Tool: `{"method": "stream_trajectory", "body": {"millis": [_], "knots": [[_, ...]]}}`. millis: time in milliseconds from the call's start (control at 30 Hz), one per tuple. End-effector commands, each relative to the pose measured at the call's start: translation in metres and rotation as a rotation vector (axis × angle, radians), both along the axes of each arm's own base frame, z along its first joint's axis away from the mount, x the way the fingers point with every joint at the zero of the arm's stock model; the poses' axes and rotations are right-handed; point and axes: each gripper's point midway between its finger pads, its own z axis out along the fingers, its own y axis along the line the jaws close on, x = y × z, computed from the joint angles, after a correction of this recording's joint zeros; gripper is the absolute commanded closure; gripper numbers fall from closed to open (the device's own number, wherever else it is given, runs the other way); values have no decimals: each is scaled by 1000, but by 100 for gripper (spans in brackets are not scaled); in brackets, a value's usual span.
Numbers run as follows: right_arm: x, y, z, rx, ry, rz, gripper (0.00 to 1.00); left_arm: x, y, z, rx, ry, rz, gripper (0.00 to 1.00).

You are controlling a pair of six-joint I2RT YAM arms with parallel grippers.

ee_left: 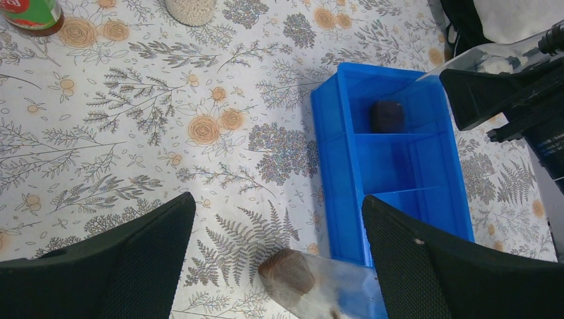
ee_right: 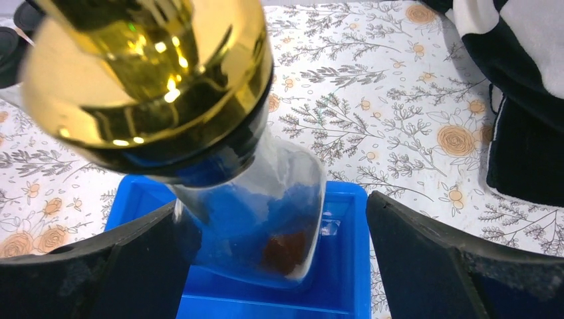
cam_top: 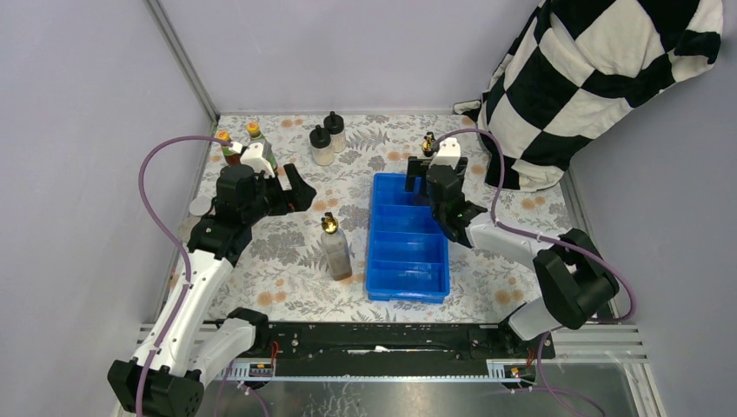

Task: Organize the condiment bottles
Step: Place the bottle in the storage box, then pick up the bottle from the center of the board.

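Observation:
My right gripper [cam_top: 425,178] is open over the far compartment of the blue tray [cam_top: 408,278]. A tall clear gold-spouted bottle [ee_right: 266,199] stands tilted between its fingers, base in that compartment, leaning on the left finger and apart from the right finger [ee_right: 425,259]. My left gripper [cam_top: 291,187] is open and empty above the table. A second gold-spouted bottle [cam_top: 335,250] stands left of the tray, and shows below my left gripper [ee_left: 276,199] in the left wrist view [ee_left: 299,279]. Two orange-capped sauce bottles [cam_top: 242,143] and two black-capped pale bottles [cam_top: 328,139] stand at the back.
A small round silver-lidded jar [cam_top: 202,207] sits at the left edge, beside the left arm. A black and white checked cloth [cam_top: 600,78] is at the back right. The blue tray [ee_left: 399,173] has several compartments; the nearer ones hold nothing.

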Motion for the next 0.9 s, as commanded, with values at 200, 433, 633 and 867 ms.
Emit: {"method": "stream_trajectory", "body": {"millis": [200, 433, 633, 867], "knots": [[-26, -17, 68, 107, -114, 2, 0, -11, 10, 31, -8, -99, 41, 1], [-49, -30, 104, 134, -124, 17, 1, -41, 19, 70, -61, -173, 77, 1], [-66, -38, 136, 150, -130, 33, 2, -80, 14, 70, -144, -116, 45, 1], [-81, -42, 156, 183, -140, 62, 3, -127, 7, 61, -239, -73, -10, 1]]}}
